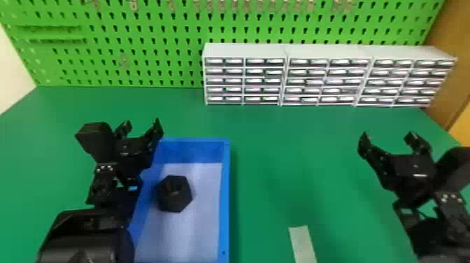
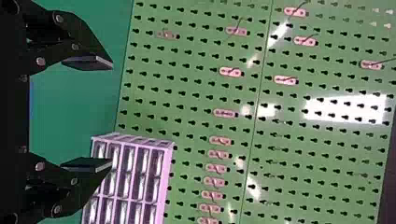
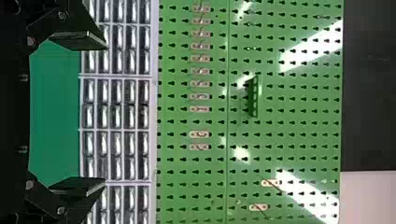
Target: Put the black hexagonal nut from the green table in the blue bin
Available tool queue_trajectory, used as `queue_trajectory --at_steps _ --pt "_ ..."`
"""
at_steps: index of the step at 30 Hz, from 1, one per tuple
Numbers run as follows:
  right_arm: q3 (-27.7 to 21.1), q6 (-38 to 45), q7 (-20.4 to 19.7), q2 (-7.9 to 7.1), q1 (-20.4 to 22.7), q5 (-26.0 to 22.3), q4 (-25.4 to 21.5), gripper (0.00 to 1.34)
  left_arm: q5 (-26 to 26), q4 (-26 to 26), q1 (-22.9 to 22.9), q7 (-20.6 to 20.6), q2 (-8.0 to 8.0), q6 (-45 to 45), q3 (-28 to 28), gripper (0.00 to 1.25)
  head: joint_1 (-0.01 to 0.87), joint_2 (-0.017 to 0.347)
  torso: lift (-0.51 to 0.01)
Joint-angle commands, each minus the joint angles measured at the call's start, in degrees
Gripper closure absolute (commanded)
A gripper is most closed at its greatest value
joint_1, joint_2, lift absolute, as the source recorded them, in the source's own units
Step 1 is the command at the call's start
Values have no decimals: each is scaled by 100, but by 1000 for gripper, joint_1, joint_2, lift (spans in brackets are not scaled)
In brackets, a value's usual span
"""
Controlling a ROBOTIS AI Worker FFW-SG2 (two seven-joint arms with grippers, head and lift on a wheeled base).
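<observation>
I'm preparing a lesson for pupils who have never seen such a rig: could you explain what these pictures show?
This is a two-armed robot. The head view looks forward and down from its head; each wrist view comes from a camera on that arm, turned sideways, facing a green pegboard. On the green table sits a blue bin with a black hexagonal nut inside. A pale strip lies to its right, and small-drawer cabinets stand behind. The left end effector is near the bin's far left corner, the right end effector farther right. Both are open, holding nothing.

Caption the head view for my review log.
Black nut lying in the blue bin on a green table, left pincer and right pincer open.
</observation>
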Motion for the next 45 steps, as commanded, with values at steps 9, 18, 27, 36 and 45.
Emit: queue_trajectory --at_steps 9,18,27,36,45 --pt "81 -69 0 0 159 162 -23 256 12 -8 15 0 -15 -90 2 509 686 51 -97" --pt "195 -51 0 -70 115 214 -23 257 12 1 -11 0 -15 -90 2 509 686 51 -97" --pt "204 -51 0 -79 124 223 -23 257 30 -8 24 0 -15 -90 -15 509 686 51 -97" --pt "212 -51 0 -79 124 232 -23 257 39 -8 33 0 -15 -90 -42 509 686 51 -97" --pt "186 -201 -8 -61 133 249 -23 265 39 -8 33 0 -15 -90 -33 509 686 51 -97"
